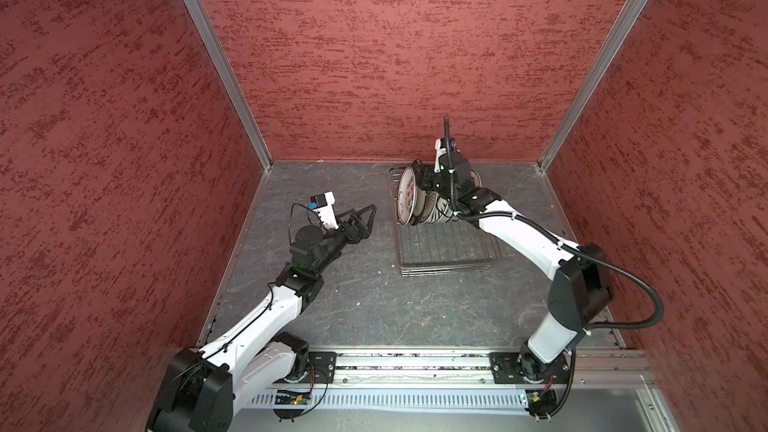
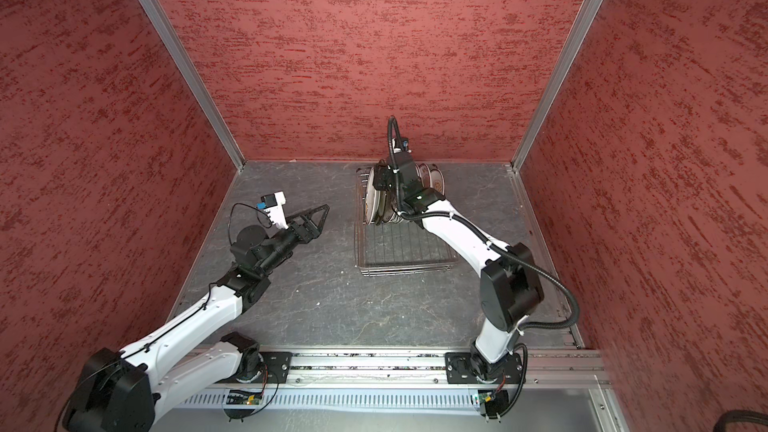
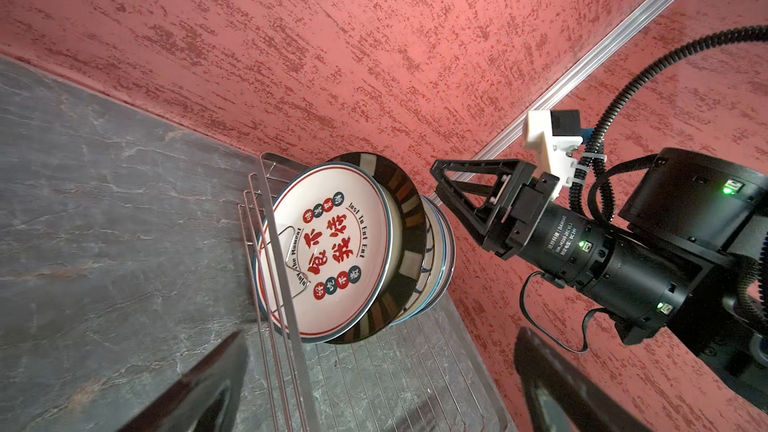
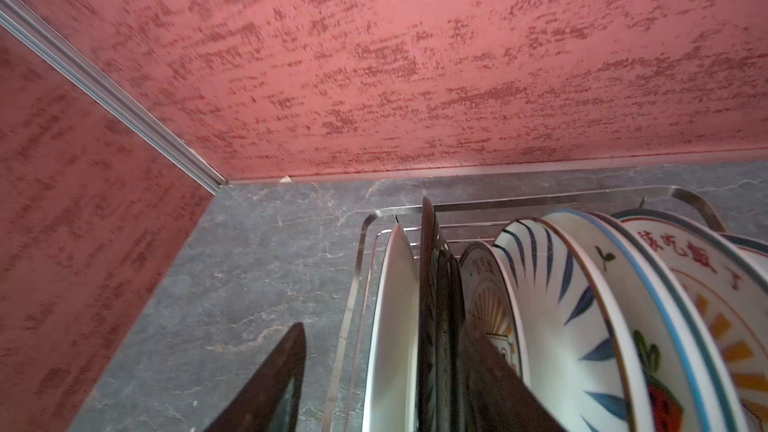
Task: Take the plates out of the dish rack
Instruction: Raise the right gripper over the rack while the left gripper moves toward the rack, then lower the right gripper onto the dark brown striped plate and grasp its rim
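My left claw (image 1: pixel 371 221) hangs spread wide over the dark grey stone-look tabletop (image 1: pixel 332 305), well left of the silver wire dish rack (image 1: pixel 440 270). The round printed plates (image 3: pixel 332 247) stand on edge at the rack's far end, faces leftward, directly beneath my right claw (image 3: pixel 436 182), whose jaws stand apart astride the two leftmost rims. Whether a finger touches either rim is hidden.
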Robot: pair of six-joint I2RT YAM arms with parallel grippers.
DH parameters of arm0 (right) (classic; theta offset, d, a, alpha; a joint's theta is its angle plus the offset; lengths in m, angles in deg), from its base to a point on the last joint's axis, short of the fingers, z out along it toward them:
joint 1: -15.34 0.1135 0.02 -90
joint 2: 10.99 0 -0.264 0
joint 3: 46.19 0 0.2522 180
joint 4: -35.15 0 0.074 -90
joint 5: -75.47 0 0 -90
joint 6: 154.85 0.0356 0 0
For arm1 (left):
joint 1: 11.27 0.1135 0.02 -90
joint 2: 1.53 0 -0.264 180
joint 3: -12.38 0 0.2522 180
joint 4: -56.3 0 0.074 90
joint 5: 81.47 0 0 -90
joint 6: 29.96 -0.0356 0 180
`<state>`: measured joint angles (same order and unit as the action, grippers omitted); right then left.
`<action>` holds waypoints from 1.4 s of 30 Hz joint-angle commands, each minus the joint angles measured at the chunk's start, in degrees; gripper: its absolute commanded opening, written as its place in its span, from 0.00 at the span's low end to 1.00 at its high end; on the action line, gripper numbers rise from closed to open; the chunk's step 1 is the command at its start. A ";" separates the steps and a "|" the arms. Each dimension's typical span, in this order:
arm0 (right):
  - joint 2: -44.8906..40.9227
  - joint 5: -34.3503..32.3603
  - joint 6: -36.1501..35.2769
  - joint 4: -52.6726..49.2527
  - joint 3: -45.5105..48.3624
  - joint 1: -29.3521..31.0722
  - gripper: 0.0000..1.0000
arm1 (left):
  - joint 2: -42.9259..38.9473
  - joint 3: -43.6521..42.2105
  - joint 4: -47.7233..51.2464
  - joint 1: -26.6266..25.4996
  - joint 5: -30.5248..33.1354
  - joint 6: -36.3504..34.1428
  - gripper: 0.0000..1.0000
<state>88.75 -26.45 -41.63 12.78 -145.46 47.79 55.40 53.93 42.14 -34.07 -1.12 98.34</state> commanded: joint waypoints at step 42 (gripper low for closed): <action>20.12 -20.40 -4.64 -28.80 -30.80 2.96 0.05 | 7.50 -1.07 -7.23 -1.34 0.51 4.19 0.99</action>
<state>108.08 -43.94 -47.16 -15.83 -172.76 50.24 63.02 53.67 35.71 -35.12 -1.44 102.06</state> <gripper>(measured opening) 0.106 0.994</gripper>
